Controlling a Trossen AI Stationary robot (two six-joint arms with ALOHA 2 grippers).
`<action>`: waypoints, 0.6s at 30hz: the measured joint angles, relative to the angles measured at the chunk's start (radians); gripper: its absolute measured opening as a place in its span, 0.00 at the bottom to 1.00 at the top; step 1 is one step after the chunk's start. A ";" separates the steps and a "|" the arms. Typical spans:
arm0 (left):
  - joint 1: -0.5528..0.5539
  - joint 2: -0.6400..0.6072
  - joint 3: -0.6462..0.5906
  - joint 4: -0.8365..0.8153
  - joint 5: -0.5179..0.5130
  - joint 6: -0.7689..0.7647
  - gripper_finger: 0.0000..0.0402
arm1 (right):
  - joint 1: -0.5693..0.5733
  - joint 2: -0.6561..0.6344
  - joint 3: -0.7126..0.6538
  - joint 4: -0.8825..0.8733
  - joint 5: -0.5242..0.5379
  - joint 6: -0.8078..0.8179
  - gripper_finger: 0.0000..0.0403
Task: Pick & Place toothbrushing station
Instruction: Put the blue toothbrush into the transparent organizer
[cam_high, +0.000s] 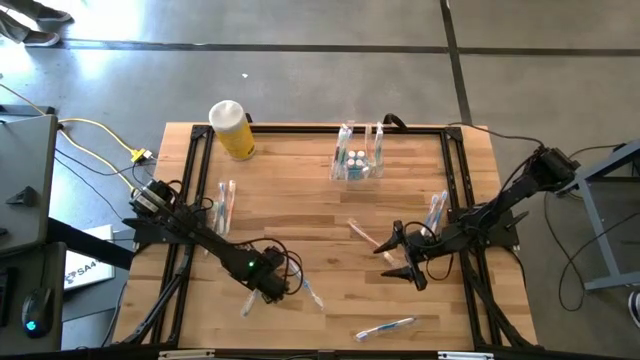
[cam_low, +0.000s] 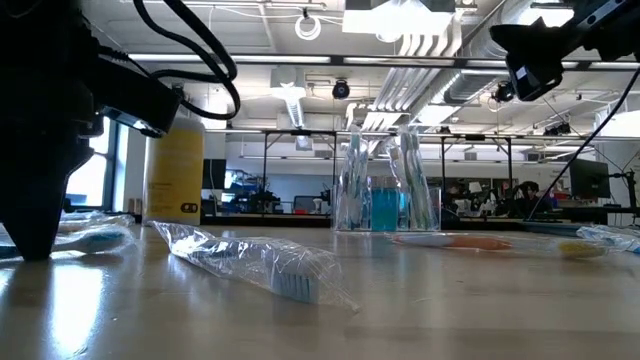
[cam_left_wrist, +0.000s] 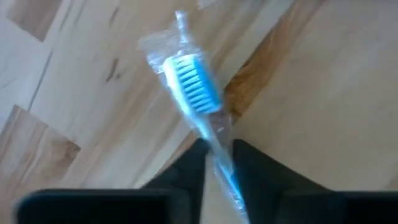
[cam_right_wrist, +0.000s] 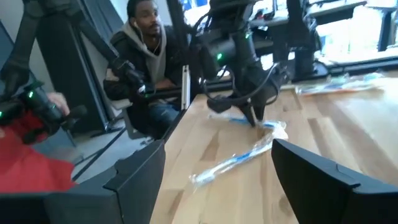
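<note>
Wrapped teal toothbrush (cam_left_wrist: 198, 99) lies flat on the wooden table (cam_high: 320, 215), bristle head pointing away from the left gripper (cam_left_wrist: 217, 163), whose jaws pinch its slim handle; right gripper (cam_high: 405, 257) jaws gape.

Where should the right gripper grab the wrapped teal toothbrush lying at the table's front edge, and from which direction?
Take the wrapped teal toothbrush at mid-handle, from straight above, jaws across its long axis. It lies flat and alone on the table, so there's probably no side access, and the slim handle suits a narrow pinch better than the bristle end. The right gripper is open nearby; the left gripper is busy closing on another brush.
</note>
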 joint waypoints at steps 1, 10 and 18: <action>0.000 0.001 0.000 0.002 -0.001 0.012 0.13 | 0.006 0.000 0.000 -0.010 -0.001 0.001 0.71; 0.014 -0.085 -0.008 -0.092 -0.048 0.002 0.01 | 0.039 0.047 0.000 -0.007 0.003 0.061 0.71; 0.014 -0.232 0.071 -0.396 -0.231 0.059 0.00 | 0.128 0.207 0.000 0.013 0.092 0.239 0.71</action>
